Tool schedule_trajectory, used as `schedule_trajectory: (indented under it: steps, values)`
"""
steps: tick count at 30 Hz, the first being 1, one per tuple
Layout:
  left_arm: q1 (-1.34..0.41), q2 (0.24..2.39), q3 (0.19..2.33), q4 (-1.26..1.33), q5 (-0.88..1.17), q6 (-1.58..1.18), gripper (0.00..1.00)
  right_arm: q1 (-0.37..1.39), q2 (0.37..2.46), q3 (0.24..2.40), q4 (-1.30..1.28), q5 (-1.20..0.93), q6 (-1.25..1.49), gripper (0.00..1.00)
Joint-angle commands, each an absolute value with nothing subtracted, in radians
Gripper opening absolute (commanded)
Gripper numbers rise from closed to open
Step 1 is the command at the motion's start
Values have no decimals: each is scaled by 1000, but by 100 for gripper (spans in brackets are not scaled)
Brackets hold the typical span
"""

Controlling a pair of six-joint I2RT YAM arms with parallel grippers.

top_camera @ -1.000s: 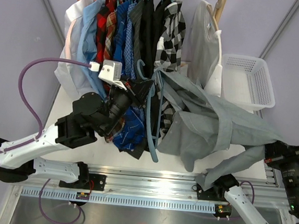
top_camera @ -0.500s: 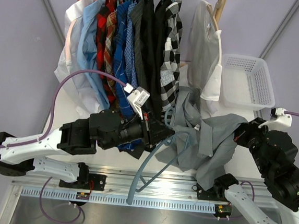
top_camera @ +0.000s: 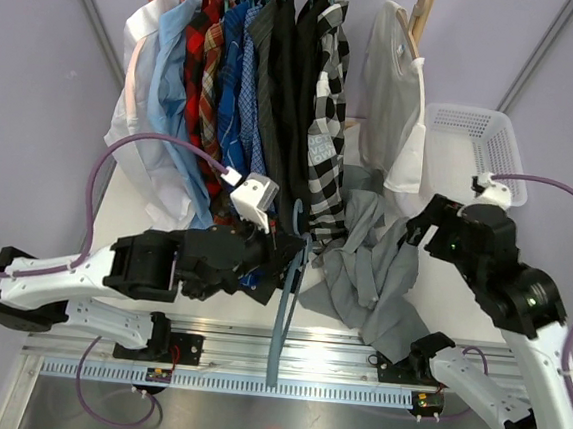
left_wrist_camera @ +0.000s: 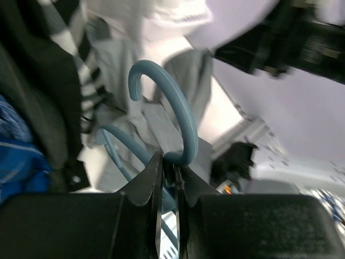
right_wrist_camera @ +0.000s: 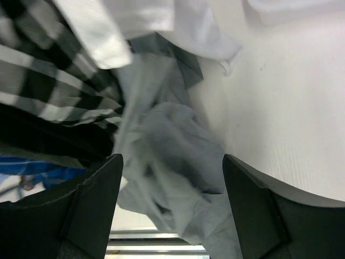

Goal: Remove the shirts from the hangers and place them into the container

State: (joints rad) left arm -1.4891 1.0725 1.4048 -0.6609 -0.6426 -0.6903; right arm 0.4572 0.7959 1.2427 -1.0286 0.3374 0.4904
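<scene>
The right pincer [right_wrist_camera: 171, 159] stands wide open with nothing between its fingers. It hangs directly above the grey shirt [top_camera: 367, 272] and, as far as I can tell, does not touch it. This shirt is off its hanger and lies in a crumpled heap on the worktop [top_camera: 439, 308]. Its long axis runs from the far side, under the hanging clothes, toward the near edge. The cloth is therefore straight below the open fingers, and I think the coming move needs only to go down and close on a fold.

The right arm is clearly the nearer one to the grey shirt. The container [top_camera: 466, 115] stands to the right of the grey shirt and beyond it, apart from it.

The left pincer [left_wrist_camera: 168, 162] is shut tight on the neck of the teal hanger [top_camera: 283, 315], just left of the grey shirt. The hanger is bare and its length points toward the near edge. The other shirts [top_camera: 249, 71] hang behind the grey shirt.

I find no brand, label or writing that can be read.
</scene>
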Motion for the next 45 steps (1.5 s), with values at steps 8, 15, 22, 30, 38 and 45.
schedule_trajectory:
  steps: [8, 15, 22, 30, 38, 45]
  values:
    - [-1486, 1431, 1644, -698, -1003, -471, 0, 456, 722, 1572, -1063, -106, 362, 82]
    - [-1440, 1594, 1807, -646, -922, -390, 0, 454, 721, 1574, -1141, -233, 330, 81]
    - [-1404, 1718, 1988, -620, -900, -298, 0, 454, 727, 1546, -1235, -282, 308, 78]
    - [-1324, 1905, 2161, -609, -842, -253, 0, 454, 709, 1572, -1315, -250, 290, 78]
    - [-1298, 1953, 2233, -620, -827, -236, 0, 454, 698, 1542, -1327, -236, 290, 63]
    - [-1298, 1839, 2158, -578, -799, -242, 0, 454, 686, 1483, -1304, -227, 293, 62]
